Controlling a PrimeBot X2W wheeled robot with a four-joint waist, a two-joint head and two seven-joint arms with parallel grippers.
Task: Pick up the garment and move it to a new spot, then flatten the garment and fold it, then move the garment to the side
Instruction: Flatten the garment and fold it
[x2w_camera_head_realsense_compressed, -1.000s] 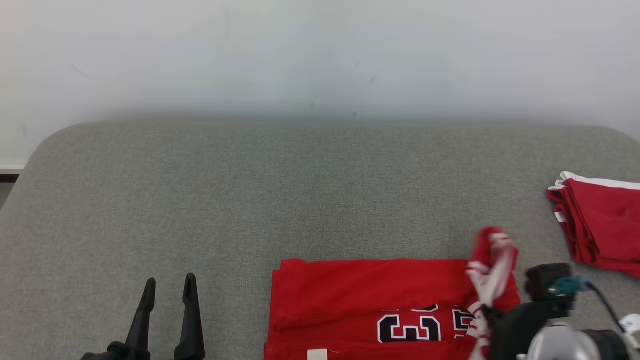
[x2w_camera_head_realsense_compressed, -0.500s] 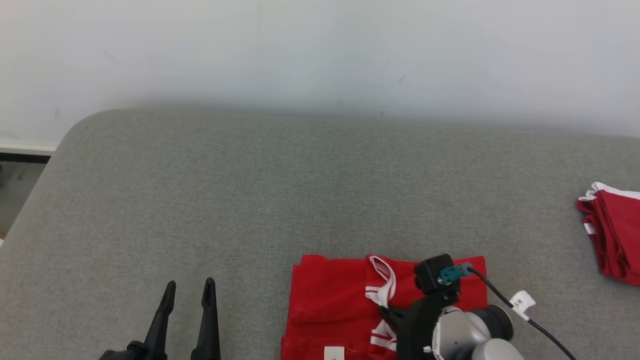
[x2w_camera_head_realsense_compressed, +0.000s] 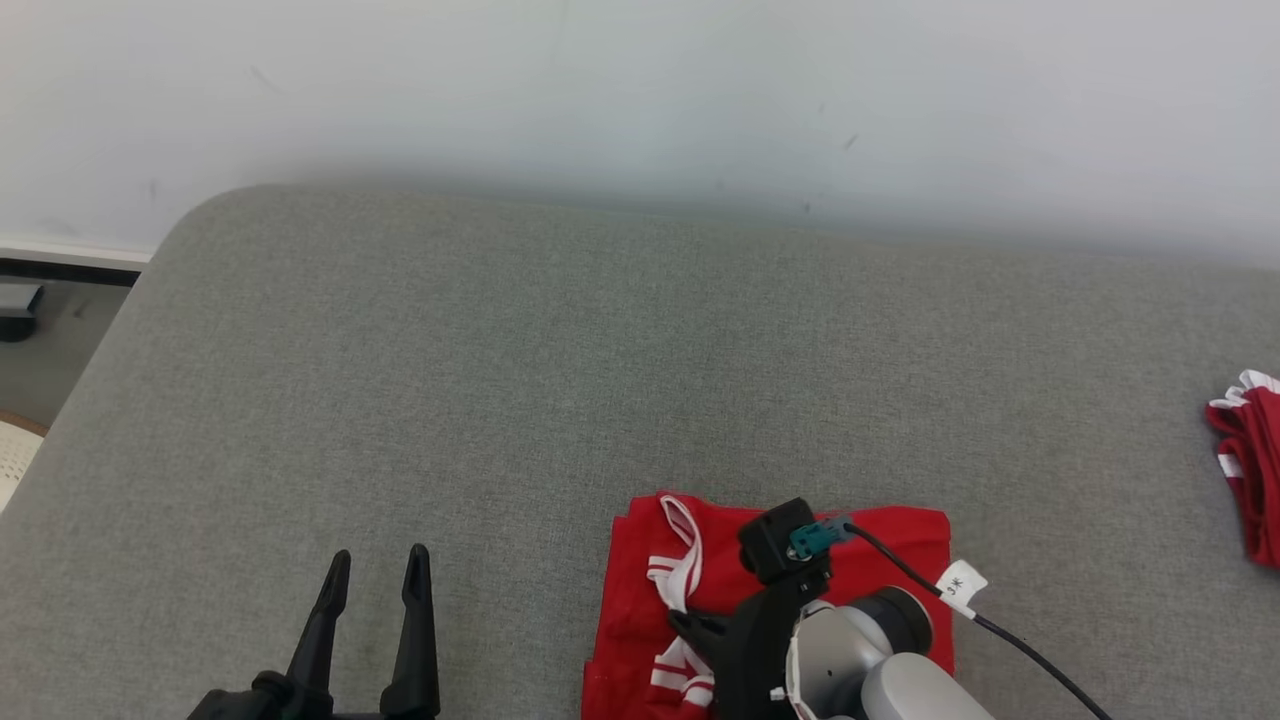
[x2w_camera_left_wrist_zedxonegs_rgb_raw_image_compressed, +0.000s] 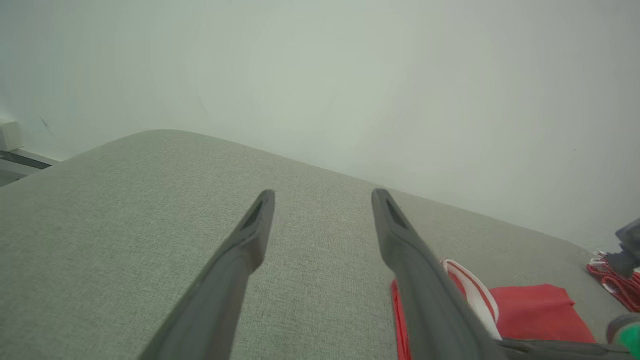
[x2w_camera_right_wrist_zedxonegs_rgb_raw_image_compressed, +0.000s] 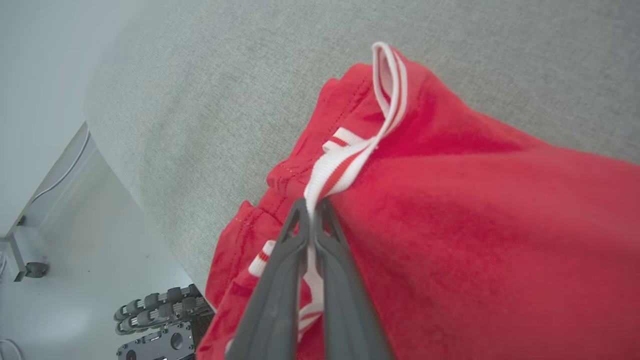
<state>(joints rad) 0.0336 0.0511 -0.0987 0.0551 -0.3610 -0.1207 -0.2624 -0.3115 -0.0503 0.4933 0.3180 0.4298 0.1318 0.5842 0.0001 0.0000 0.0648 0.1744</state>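
The red garment with white-and-red striped trim lies folded on the grey cushioned surface near its front edge, and its left part shows as a doubled layer. My right gripper is shut on the striped trim at the garment's left side, low over the fabric. My left gripper stands open to the left of the garment, with nothing between its fingers. In the left wrist view that gripper points along the surface, with the garment at the lower right.
A second red folded garment lies at the surface's right edge and shows again as the red pile. A white wall runs behind. Floor drops off past the surface's left edge, where the robot's wheeled base stands.
The head view has shifted, so things sit further right. My right gripper has carried the garment's right edge leftward over the rest, covering the number. The left gripper keeps its pose.
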